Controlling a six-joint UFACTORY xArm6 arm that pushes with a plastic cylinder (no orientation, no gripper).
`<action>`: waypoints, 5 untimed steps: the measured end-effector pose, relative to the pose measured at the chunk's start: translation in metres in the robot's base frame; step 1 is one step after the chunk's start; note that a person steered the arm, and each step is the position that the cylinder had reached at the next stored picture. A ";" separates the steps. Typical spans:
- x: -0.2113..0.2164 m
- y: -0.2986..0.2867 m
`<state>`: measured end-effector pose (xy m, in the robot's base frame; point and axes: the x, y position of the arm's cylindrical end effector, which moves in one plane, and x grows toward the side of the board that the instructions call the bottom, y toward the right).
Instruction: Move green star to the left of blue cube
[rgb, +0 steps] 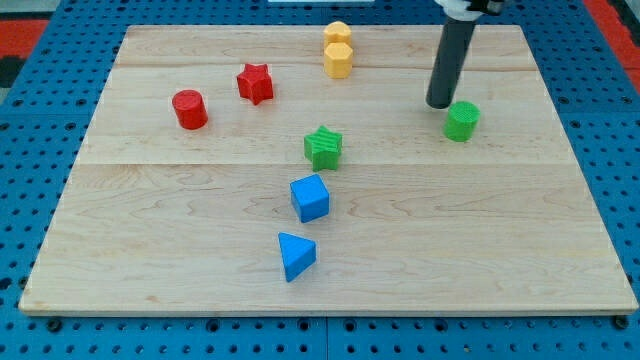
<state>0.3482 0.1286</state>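
The green star (323, 147) lies near the board's middle, just above and slightly right of the blue cube (310, 197). The two are close but apart. My tip (440, 104) rests on the board at the upper right, well to the right of the green star and right next to the left side of a green cylinder (462, 121).
A blue triangular block (295, 255) lies below the blue cube. A red star (256, 83) and a red cylinder (189, 109) sit at the upper left. Two yellow blocks (338, 50) sit together at the top centre. The wooden board (150, 250) lies on a blue pegboard.
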 end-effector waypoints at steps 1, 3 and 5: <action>0.031 -0.059; 0.087 -0.158; 0.072 -0.227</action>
<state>0.4204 -0.0979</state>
